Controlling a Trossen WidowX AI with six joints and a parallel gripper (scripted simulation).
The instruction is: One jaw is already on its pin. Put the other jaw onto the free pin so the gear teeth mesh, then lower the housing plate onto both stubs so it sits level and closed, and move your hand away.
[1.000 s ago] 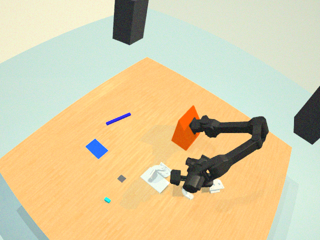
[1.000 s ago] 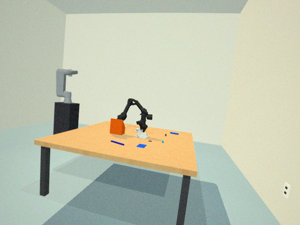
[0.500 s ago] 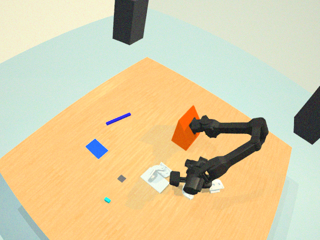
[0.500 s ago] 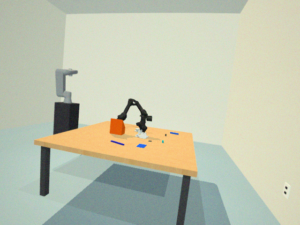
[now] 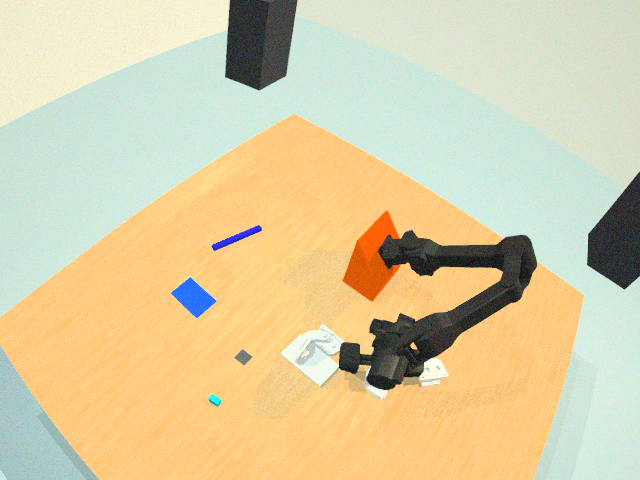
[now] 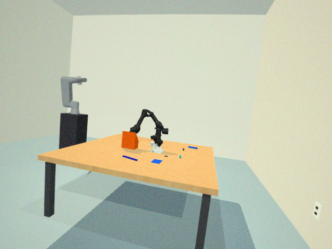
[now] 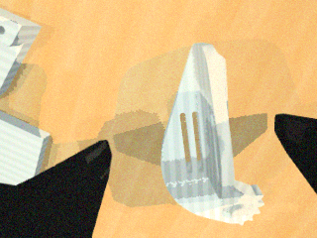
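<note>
open gripper (image 7: pixel 191 135), loose jaw (image 7: pixel 195 149) between, untouched

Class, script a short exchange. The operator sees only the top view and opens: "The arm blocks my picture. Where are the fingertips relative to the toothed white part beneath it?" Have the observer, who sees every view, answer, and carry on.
Observer: The wrist view shows the open end effector with one fingertip on each side of the toothed white part, a gap on both sides.
Operator: Any openings in that part?
Observer: Yes, two narrow slots, side by side.
Operator: Does my picture leave anything out on the table?
Observer: Yes, the exterior view shows a blue bar lying near an edge of the table.
</note>
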